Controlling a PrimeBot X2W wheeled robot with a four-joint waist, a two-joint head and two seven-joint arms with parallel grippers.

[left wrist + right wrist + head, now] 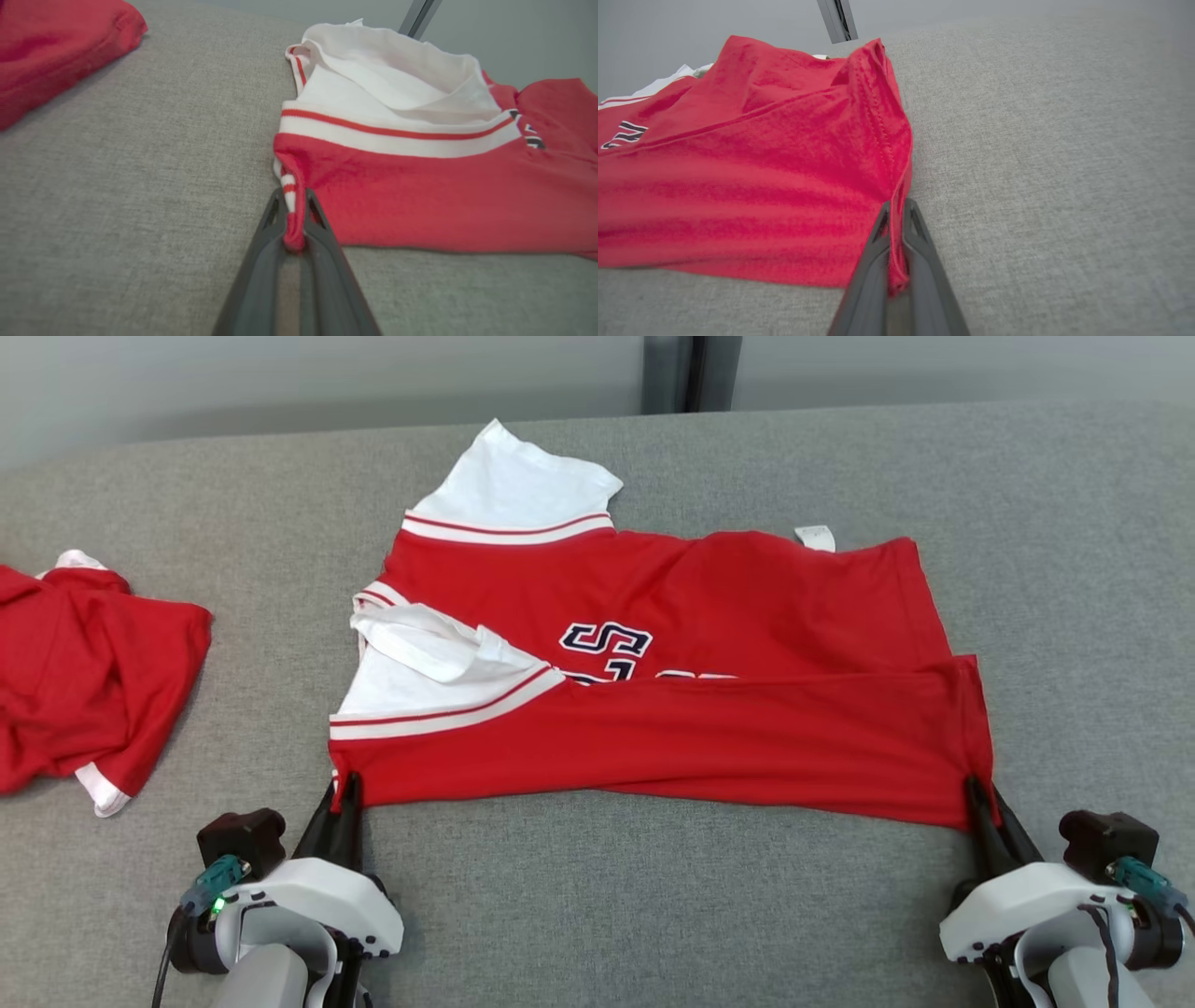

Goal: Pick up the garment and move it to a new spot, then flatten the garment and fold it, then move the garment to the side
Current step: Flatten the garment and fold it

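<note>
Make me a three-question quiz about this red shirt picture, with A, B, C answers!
1. Beside the shirt, where is the other red garment?
A. to its right
B. to its left
C. on top of it

2. What colour are the shirt's sleeves?
A. blue
B. green
C. white

3. What are the left gripper and right gripper doing?
A. pinching the shirt's near corners
B. hanging open above it
C. resting away from it

Answers:
1 B: it lies crumpled at the left side of the head view.
2 C: they are white, with red stripes at the seams.
3 A: both wrist views show red cloth clamped tight.
</note>
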